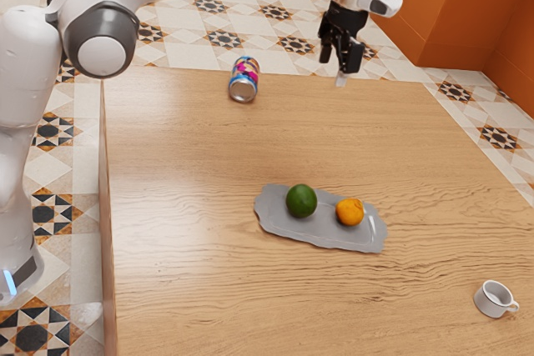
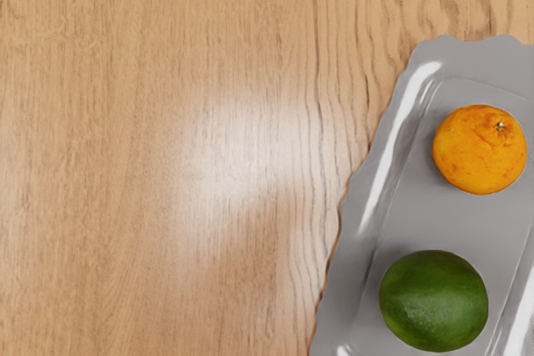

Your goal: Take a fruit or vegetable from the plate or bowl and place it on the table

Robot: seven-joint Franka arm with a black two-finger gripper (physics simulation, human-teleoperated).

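You look to be at the approach, your gripper (image 1: 340, 57) empty and parted, with the orange (image 2: 480, 149) and green fruit (image 2: 434, 300) on the grey plate (image 2: 388, 168) below and to one side of it, so centre over one before lowering

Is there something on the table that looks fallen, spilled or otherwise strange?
The can lies on its side near the far edge of the table; cans usually stand upright. I see no spill. The cup is upright; the green fruit and orange rest on the plate.
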